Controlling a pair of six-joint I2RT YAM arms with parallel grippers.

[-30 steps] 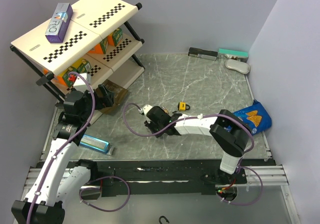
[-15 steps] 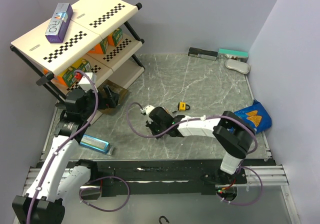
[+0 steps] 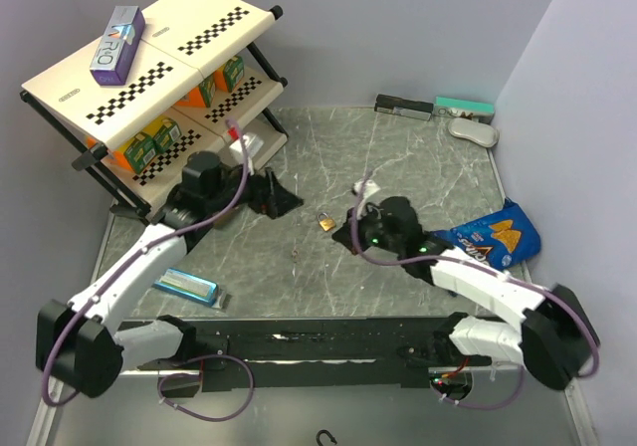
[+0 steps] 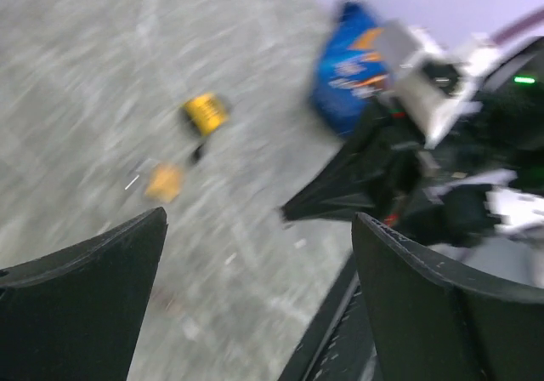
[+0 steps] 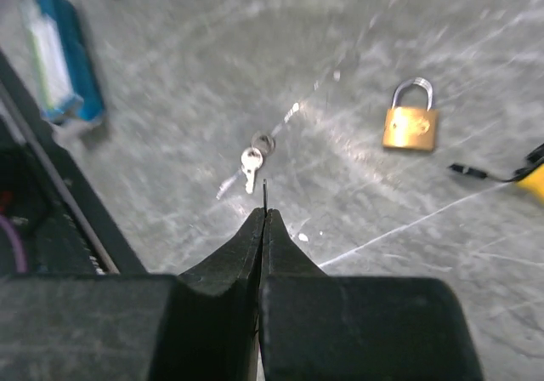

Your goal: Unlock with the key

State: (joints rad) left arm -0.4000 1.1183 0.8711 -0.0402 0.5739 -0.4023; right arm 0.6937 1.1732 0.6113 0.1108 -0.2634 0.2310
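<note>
A brass padlock (image 3: 325,220) lies on the grey table's middle; it also shows in the right wrist view (image 5: 410,122) and, blurred, in the left wrist view (image 4: 163,181). Small silver keys on a ring (image 5: 251,158) lie flat just beyond my right gripper (image 5: 264,215), which is shut; a thin dark sliver that I cannot identify sticks out between its tips. From above the keys (image 3: 296,254) lie left of the right gripper (image 3: 350,235). My left gripper (image 3: 282,197) is open and empty above the table, left of the padlock. A yellow tape measure lies beyond the brass padlock.
A three-level shelf (image 3: 149,58) with cartons stands at the back left. A blue box (image 3: 189,285) lies at the front left. A blue snack bag (image 3: 493,235) lies at the right edge. Small items (image 3: 463,117) line the back right wall.
My left arm has swung from beside the shelf out to the table's middle. My right arm has pulled back to the right, uncovering the brass padlock and the keys.
</note>
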